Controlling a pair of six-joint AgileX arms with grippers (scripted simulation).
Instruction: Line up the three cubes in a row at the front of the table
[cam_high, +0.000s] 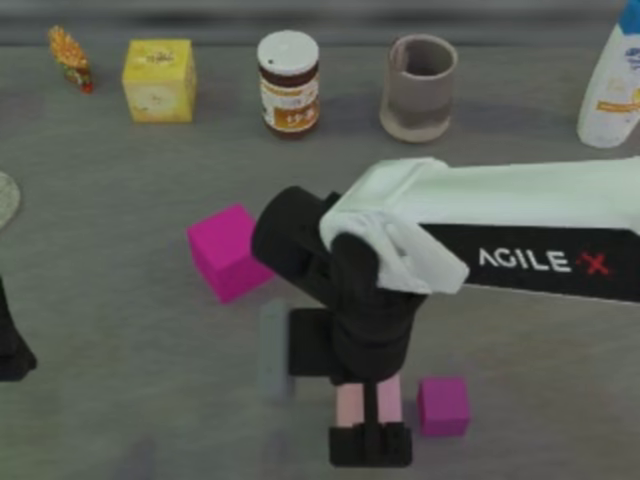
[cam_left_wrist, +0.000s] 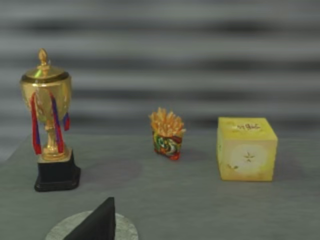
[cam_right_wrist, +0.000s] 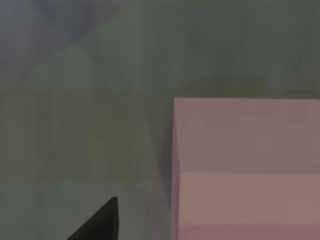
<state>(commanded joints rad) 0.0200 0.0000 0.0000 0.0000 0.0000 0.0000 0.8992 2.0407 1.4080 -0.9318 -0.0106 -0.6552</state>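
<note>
The right gripper (cam_high: 370, 443) is down at the front of the counter (cam_high: 120, 400), right of centre, with the pink cube (cam_high: 369, 400) between its fingers; the top view shows pink just above the black fingertips, and the right wrist view shows the same cube (cam_right_wrist: 245, 165) close up, but whether the fingers are clenched on it or already released I cannot tell. Just beside it to the right, with a small gap, sits the small purple cube (cam_high: 443, 405), already in the front row. The big magenta cube (cam_high: 228, 251) lies farther back and left of centre, turned at an angle, well apart from the other two. All three look like plain matte blocks: probably light, rigid and not slippery, so a pinch across two opposite flat faces near mid-height should hold; the magenta one is wide and skewed, so the fingers would likely need a wide spread and a wrist turn to meet its faces squarely. The left gripper (cam_high: 12, 350) is parked at the left edge; one fingertip (cam_left_wrist: 97, 222) shows in its wrist view, and its state is not readable. Count: three cubes, and along the back one fries toy (cam_high: 70, 57), one yellow box (cam_high: 159, 80), one jar (cam_high: 289, 83), one cup (cam_high: 419, 87) and one white bottle (cam_high: 615, 80); the left wrist view adds one trophy (cam_left_wrist: 48, 125).
</note>
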